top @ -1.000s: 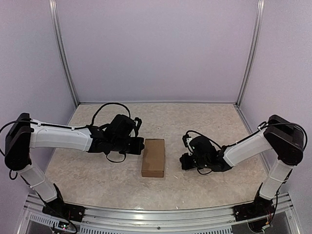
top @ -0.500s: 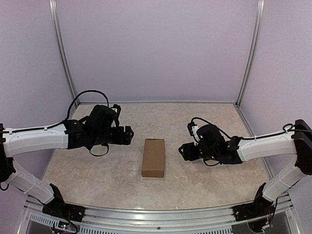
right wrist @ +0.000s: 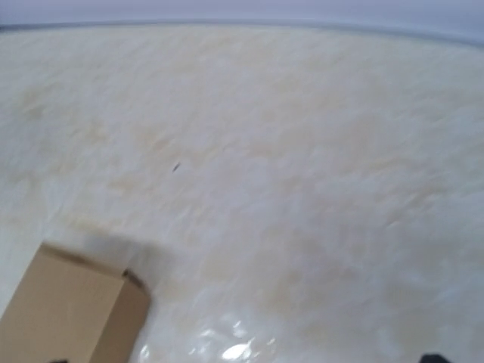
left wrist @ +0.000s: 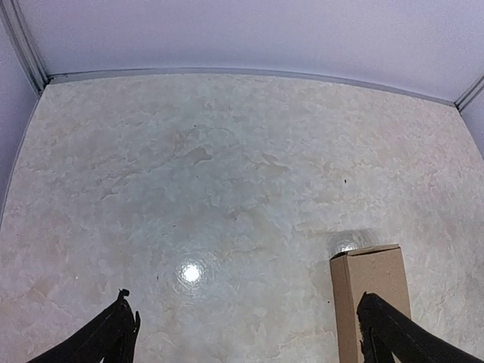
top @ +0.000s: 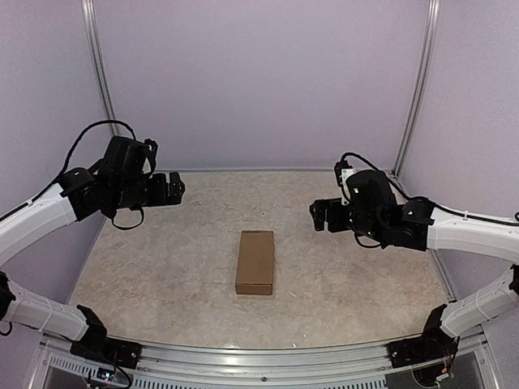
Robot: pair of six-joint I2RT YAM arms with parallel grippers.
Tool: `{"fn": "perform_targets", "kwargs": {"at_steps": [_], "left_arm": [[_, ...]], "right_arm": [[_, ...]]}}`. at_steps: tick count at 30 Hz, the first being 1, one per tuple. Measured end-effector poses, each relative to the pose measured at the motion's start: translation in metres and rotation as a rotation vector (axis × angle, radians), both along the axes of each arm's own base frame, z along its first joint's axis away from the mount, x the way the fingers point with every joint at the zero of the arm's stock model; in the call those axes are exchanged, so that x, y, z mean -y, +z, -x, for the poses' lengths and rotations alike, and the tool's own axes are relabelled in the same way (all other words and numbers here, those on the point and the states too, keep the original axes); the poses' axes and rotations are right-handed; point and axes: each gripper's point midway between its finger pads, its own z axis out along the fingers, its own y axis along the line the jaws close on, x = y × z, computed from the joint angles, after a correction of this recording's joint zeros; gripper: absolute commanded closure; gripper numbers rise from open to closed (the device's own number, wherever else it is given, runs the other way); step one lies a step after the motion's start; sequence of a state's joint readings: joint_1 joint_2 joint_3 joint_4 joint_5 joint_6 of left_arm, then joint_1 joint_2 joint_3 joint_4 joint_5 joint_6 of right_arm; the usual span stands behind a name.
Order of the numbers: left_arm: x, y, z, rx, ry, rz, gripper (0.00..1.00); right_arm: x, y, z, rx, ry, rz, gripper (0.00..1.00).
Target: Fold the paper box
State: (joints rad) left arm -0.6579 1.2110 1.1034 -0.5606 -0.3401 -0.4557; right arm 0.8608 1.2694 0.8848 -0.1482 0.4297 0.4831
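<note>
Paper box [top: 255, 261]: matte brown cardboard, closed oblong, on mottled beige desk [top: 349, 267]. Left claw [top: 175, 189] and right claw [top: 319, 214] spread wide, empty, flanking it.

No words, numbers or signs can be read anywhere. The small brown cardboard box [top: 255, 261] looks plain on every side that shows, though the right wrist view is too blurry to be sure.

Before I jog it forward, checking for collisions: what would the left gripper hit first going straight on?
Probably the bare table; the paper box lies off to one side of its line. Depth is unclear.
</note>
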Motion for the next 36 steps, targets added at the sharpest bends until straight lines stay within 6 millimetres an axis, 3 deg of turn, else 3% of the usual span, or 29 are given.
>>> {"fn": "perform_targets", "kwargs": {"at_steps": [6,11,16,20,29,36], "left_arm": [[-0.035,0.055,-0.001,0.081,0.068,0.023,0.01],[-0.069,0.085,0.002,0.149,0.131,0.033,0.01],[-0.117,0.096,-0.002,0.185,0.25,0.017,0.01],[-0.146,0.084,0.002,0.187,0.311,-0.016,0.01],[-0.155,0.047,0.019,0.199,0.291,-0.054,0.01],[-0.145,0.054,0.022,0.271,0.235,0.003,0.01]], "right_arm": [[0.022,0.044,-0.013,0.059,-0.121,0.099,0.0],[0.055,0.067,-0.025,0.064,-0.238,0.162,0.0],[0.125,0.059,-0.053,-0.022,-0.415,0.147,0.0],[0.163,0.044,-0.056,-0.083,-0.479,0.11,0.0],[0.163,0.032,-0.034,-0.07,-0.368,0.115,0.0],[0.163,0.014,-0.029,-0.056,-0.314,0.167,0.0]]}}
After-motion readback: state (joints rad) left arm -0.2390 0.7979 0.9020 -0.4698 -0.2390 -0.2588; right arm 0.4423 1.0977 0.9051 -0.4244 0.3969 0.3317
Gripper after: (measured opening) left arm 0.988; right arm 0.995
